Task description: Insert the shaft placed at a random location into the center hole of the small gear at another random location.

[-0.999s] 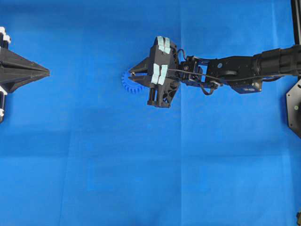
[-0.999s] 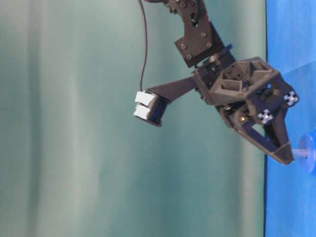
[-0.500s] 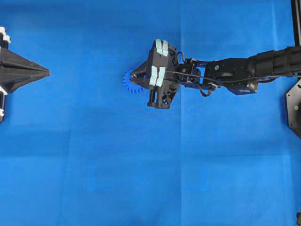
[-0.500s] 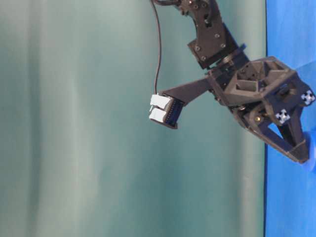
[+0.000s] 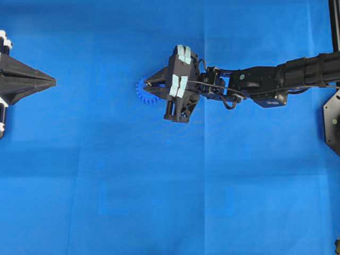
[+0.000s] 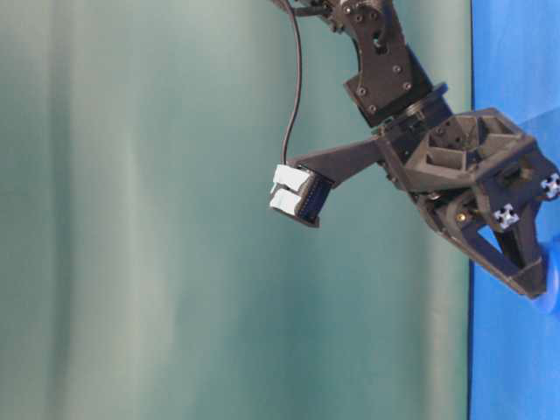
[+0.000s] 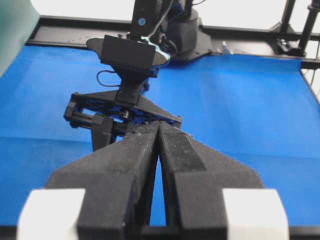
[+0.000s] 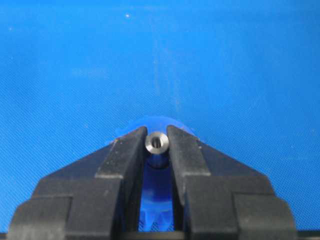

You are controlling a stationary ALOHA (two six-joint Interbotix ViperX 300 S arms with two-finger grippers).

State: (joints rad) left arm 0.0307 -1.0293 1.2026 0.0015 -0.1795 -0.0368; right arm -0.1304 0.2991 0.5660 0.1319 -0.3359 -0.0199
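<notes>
Blue mat, near its middle: right gripper [image 8: 157,150] pinches the shaft [image 8: 157,142] right over the small gear [image 5: 143,91]. Looks mostly seated, letting go remains. Left gripper [image 7: 158,131] sits closed at the left edge.

Right gripper [image 5: 150,83] tip over small gear [image 5: 143,92] on blue cloth [image 5: 159,186].

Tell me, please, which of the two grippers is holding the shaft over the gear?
The right gripper: its fingers clamp the shaft directly above the small gear. The left gripper rests shut and empty at the left edge.
</notes>
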